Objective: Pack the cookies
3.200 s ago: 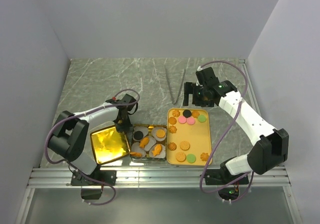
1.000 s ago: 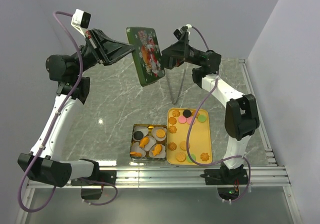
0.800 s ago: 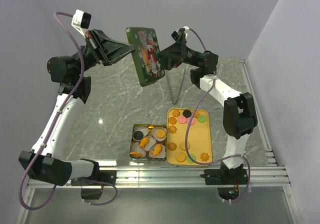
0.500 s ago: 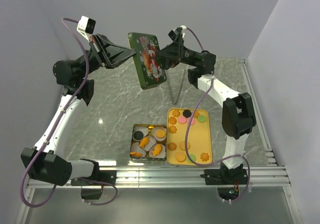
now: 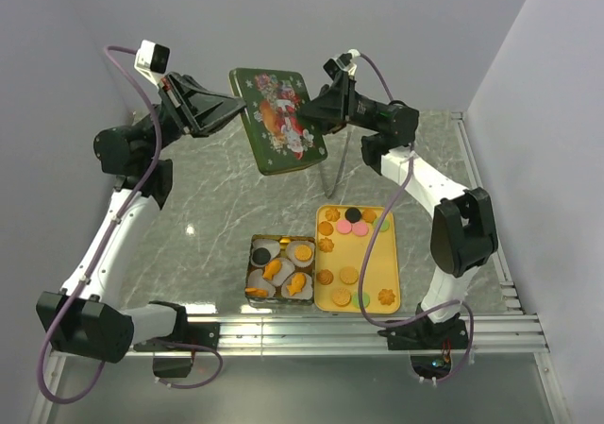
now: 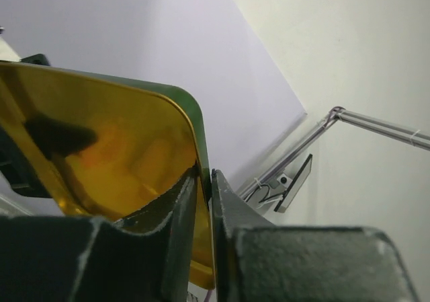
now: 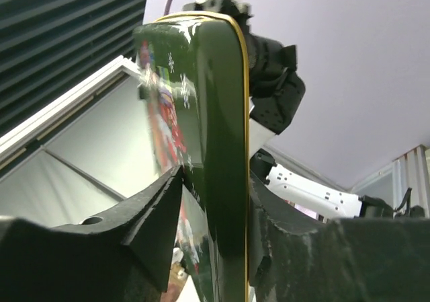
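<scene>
A green lid [image 5: 278, 127] with a festive picture hangs high over the table, held between both arms. My left gripper [image 5: 243, 106] pinches the lid's left rim. In the left wrist view its fingers [image 6: 203, 175] straddle the thin wall, with the gold inside [image 6: 101, 140] showing. My right gripper [image 5: 304, 114] is closing on the right edge. In the right wrist view its jaws [image 7: 215, 177] straddle the dark green side [image 7: 215, 114]. Below, loose cookies [image 5: 349, 276] lie on a gold tray [image 5: 368, 251], and more cookies [image 5: 303, 252] sit in paper cups in the open tin [image 5: 249, 268].
Metal tongs [image 5: 330, 164] lie on the marble table behind the tray, under the raised lid. Grey walls close in the left, back and right. An aluminium rail runs along the near edge by the arm bases.
The lid has tipped so its pictured face points more upward. My right gripper is closing onto its edge. Both arms have moved a lot with it.
</scene>
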{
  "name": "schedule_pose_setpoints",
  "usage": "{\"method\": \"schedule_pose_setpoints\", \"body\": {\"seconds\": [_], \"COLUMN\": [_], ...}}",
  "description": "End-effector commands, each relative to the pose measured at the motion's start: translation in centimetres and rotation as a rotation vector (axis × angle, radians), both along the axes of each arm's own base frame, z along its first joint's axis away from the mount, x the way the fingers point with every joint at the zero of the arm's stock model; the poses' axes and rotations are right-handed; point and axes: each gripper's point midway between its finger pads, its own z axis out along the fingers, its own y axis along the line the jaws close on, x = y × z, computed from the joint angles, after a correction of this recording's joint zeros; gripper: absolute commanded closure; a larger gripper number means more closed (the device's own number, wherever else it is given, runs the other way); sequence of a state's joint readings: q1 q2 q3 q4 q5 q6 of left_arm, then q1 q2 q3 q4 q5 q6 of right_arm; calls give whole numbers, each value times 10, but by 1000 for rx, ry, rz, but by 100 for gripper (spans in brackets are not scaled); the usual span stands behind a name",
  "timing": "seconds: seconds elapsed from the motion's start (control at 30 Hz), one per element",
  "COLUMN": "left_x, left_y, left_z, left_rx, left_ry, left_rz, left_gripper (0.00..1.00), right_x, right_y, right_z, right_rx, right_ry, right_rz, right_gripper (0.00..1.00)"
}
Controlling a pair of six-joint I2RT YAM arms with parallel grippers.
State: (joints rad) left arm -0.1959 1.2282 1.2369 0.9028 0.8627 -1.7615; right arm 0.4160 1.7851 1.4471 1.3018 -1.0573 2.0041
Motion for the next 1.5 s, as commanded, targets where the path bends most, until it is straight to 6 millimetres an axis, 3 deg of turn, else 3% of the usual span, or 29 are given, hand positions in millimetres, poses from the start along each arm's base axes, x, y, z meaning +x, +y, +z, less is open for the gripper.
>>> {"method": "schedule_pose_setpoints", "body": {"seconds": [0.0, 0.13, 0.3, 0.4, 0.43, 0.5, 0.7, 0.73, 0.8, 0.83, 0.87, 0.9, 0.93, 1.07, 1.1, 1.2, 1.3, 1.47], "left_x": [15, 32, 47, 51, 53, 57, 71, 71, 75, 75, 75, 73, 68, 50, 42, 16, 1, -7], "left_y": [4, 4, 2, 3, 4, 6, 29, 33, 43, 47, 52, 55, 58, 74, 80, 77, 75, 72], "left_z": [-23, -54, -99, -115, -118, -129, -158, -174, -183, -191, -207, -219, -237, -302, -327, -369, -387, -412], "left_rx": [22, 85, 174, 203, 211, 250, 404, 443, 504, 533, 579, 639, 692, 903, 965, 1049, 1133, 1280], "left_ry": [49, 154, 257, 288, 299, 324, 353, 421, 403, 415, 478, 452, 499, 536, 556, 612, 609, 618], "left_rz": [55, 100, 124, 147, 156, 181, 319, 326, 386, 401, 425, 444, 440, 501, 510, 455, 456, 438], "left_gripper": [74, 55, 40, 33, 27, 20, 3, 1, 1, 1, 1, 1, 2, 6, 7, 12, 11, 15], "right_x": [-93, -96, -97, -94, -92, -90, -58, -35, -21, -1, 7, 16, 22, 28, 28, 34, 38, 39], "right_y": [-40, -44, -45, -45, -44, -43, -45, -47, -53, -61, -66, -73, -81, -94, -97, -108, -116, -115], "right_z": [42, 45, 39, 31, 29, 20, -12, -31, -44, -76, -79, -106, -114, -120, -119, -128, -135, -139], "right_rx": [135, 140, 129, 103, 91, 53, -128, -194, -256, -361, -406, -509, -556, -592, -594, -628, -657, -647], "right_ry": [-167, -164, -145, -129, -127, -118, -70, -20, 16, 80, 76, 214, 129, 145, 147, 182, 196, 207], "right_rz": [193, 187, 183, 173, 160, 142, -16, -80, -158, -230, -279, -326, -371, -426, -441, -481, -503, -498], "right_gripper": [66, 73, 88, 96, 99, 100, 100, 100, 100, 100, 100, 100, 100, 100, 100, 100, 100, 100]}}
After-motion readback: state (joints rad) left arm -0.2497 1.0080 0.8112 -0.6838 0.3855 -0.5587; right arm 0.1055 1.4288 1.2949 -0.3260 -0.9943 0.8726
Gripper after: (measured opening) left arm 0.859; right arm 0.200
